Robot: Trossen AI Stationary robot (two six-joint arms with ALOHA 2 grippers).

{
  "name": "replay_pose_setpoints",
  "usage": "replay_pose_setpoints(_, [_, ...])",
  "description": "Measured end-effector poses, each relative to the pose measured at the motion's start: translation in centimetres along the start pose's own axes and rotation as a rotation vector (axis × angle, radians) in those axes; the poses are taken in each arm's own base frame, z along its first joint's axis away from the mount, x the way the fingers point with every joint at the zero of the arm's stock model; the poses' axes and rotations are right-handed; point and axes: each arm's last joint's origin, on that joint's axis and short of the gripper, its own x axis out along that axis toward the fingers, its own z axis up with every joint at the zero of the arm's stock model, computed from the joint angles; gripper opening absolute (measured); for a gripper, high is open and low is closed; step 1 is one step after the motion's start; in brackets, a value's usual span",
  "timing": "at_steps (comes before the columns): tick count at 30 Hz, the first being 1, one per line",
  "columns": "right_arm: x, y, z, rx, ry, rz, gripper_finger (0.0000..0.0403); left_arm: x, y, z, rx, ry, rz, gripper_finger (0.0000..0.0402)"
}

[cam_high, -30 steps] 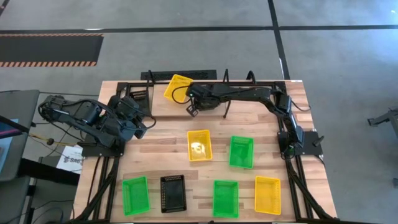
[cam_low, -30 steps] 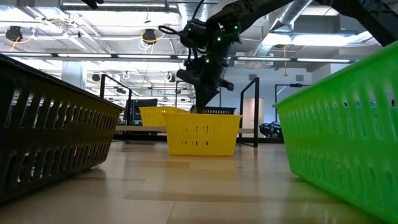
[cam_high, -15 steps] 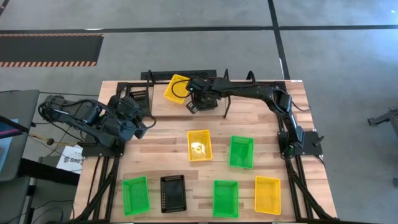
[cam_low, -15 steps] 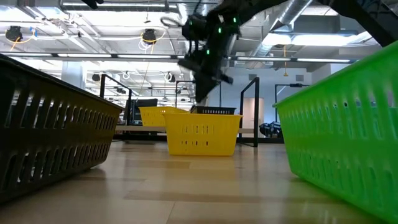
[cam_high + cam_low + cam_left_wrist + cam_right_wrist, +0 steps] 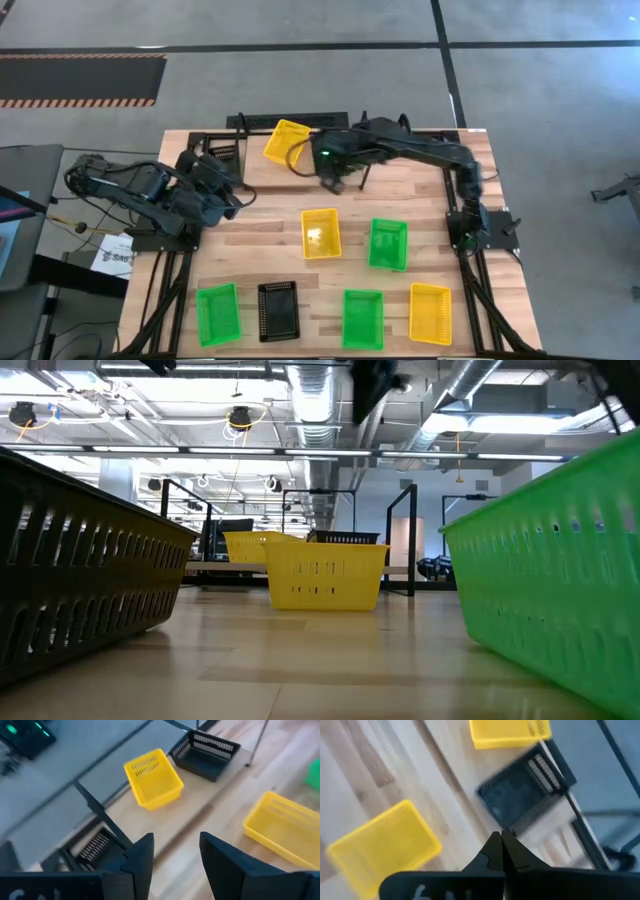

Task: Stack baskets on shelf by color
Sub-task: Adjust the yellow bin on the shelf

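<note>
Seen from overhead, the right gripper [image 5: 333, 182] hangs above the shelf [image 5: 262, 166] at the table's twelve o'clock edge, its fingers [image 5: 496, 851] pressed together and holding nothing. Just off it at ten o'clock, a yellow basket [image 5: 286, 140] sits skewed on the shelf board; the right wrist camera shows a black basket [image 5: 523, 795] on the shelf beside that yellow one.

The left gripper [image 5: 228, 197] waits near the table's nine o'clock edge, fingers [image 5: 141, 861] spread apart and empty, pointed toward the shelf.

On the wooden tabletop [image 5: 270, 232], a second yellow basket [image 5: 321, 233] lies near the centre with a green basket [image 5: 388, 244] at its three o'clock, the two apart. Along the six o'clock edge runs a row, each apart from the next: a green basket at the row's end [image 5: 218, 314], a black basket in the row [image 5: 278, 311], a second green in the row [image 5: 363, 319], and a yellow basket closing the row [image 5: 430, 313].

From table height, a black mesh wall [image 5: 80, 570] and a green mesh wall [image 5: 560, 585] frame the centre yellow basket, with the shelf's baskets behind it.
</note>
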Motion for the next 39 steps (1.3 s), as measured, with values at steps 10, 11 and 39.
replay_pose_setpoints(10, [-13.4,-1.1,-6.4,0.168,-0.288,-0.007,0.0000,6.1,-3.7,3.0,0.239,0.061,0.055,0.0026])
replay_pose_setpoints(11, [-14.6,-1.0,-7.2,0.178,-0.323,0.005,0.0000,6.9,-4.0,3.4,0.256,0.070,0.054,0.0013])
replay_pose_setpoints(39, [-22.1,2.1,-14.3,0.100,-0.491,0.271,0.0000,23.9,2.9,7.2,0.390,0.388,-0.241,0.0000])
